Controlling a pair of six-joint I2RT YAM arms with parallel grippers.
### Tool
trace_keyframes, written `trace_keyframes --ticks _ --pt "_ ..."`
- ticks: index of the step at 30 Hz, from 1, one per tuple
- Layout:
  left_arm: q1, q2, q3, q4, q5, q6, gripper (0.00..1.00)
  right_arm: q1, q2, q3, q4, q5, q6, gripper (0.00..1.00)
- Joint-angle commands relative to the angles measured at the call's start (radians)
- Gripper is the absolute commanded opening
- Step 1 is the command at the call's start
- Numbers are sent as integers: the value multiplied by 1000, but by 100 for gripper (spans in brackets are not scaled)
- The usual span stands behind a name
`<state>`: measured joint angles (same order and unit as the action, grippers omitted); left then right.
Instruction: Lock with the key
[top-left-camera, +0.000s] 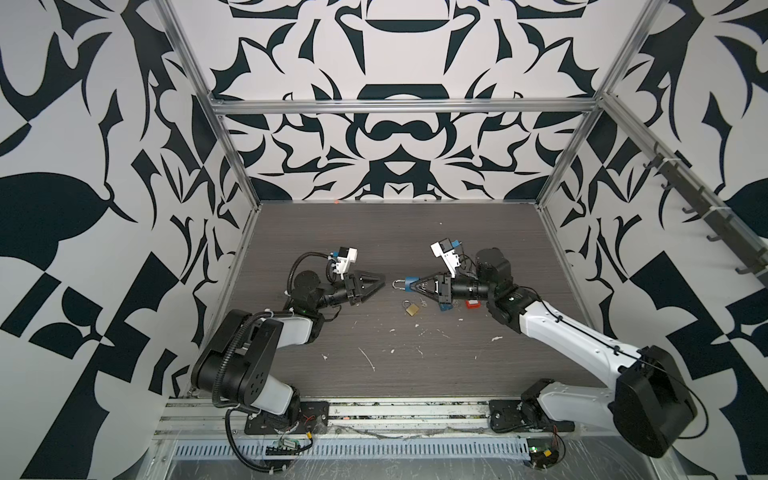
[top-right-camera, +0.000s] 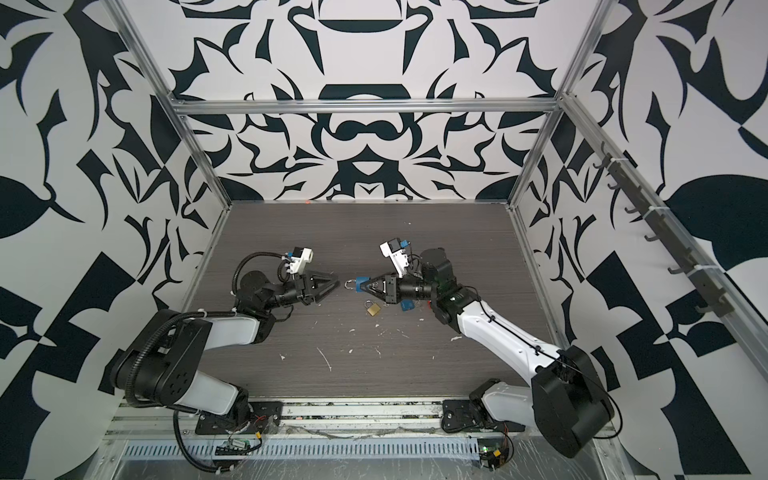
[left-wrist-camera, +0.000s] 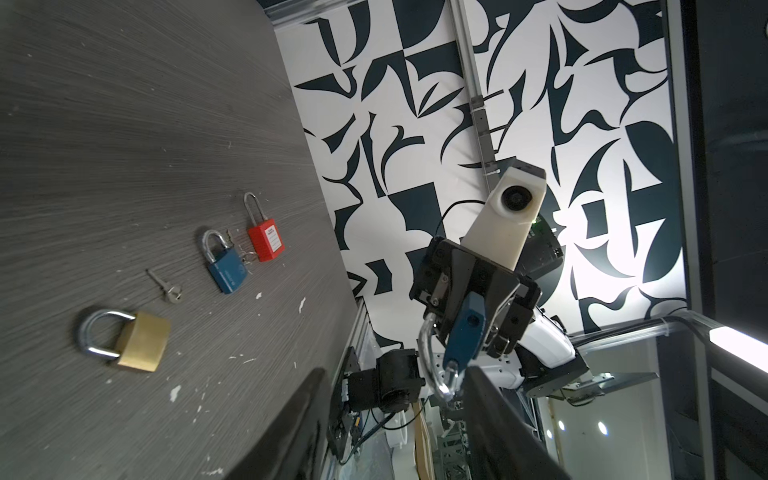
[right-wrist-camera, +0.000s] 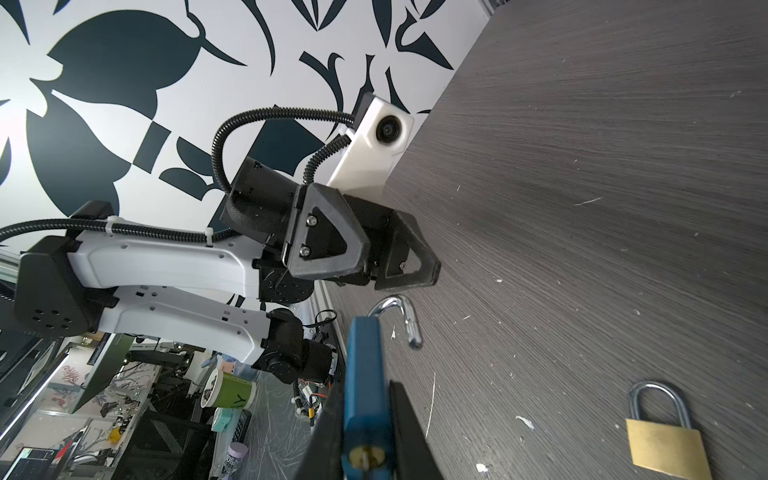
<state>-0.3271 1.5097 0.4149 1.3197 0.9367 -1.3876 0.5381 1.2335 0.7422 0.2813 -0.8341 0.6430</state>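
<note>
1. Brass lock (top-left-camera: 411, 309) lies flat on the surface (top-left-camera: 374, 232), loose key (left-wrist-camera: 164, 284) just beside it.
2. Right claw (top-left-camera: 417, 285) is clamped on the blue lock (top-left-camera: 409, 282), up off the surface, shackle (top-left-camera: 398, 284) swung open.
3. Left claw (top-left-camera: 381, 284) is half spread and empty, tips near that shackle.

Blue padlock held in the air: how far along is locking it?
Done: the right tool grips the blue rectangular padlock in mid-air. In hand: the open left tool faces its silver shackle, which stands swung open. Left: pressing the shackle shut.
</note>
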Motion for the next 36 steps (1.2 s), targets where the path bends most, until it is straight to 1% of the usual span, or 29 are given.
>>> trace_keyframes --ticks 1,8,12,17,19,24,30,32,35,36 --pt "-11 13 17 106 21 -37 52 0 -8 25 70 -19 -14 0" --pt "-64 43 42 107 31 -42 50 1 18 37 86 -25 -14 0" --pt "-86 66 59 107 33 -42 44 2 32 43 85 -22 -16 0" --pt "-88 70 61 107 31 -42 36 1 32 45 52 -14 -37 0" --pt "-88 68 56 107 24 -39 32 2 32 42 48 -14 -43 0" --pt "-88 78 53 107 23 -36 26 0 38 40 46 -11 -46 0" --pt "-88 69 52 107 25 -34 20 -3 48 41 49 -22 -36 0" --pt "-88 65 51 106 22 -33 16 -6 54 40 59 -29 -26 0" --pt "-89 60 47 107 20 -31 13 -9 60 37 75 -36 -8 0" --pt "-88 56 44 106 19 -28 11 -10 62 34 89 -41 1 0"
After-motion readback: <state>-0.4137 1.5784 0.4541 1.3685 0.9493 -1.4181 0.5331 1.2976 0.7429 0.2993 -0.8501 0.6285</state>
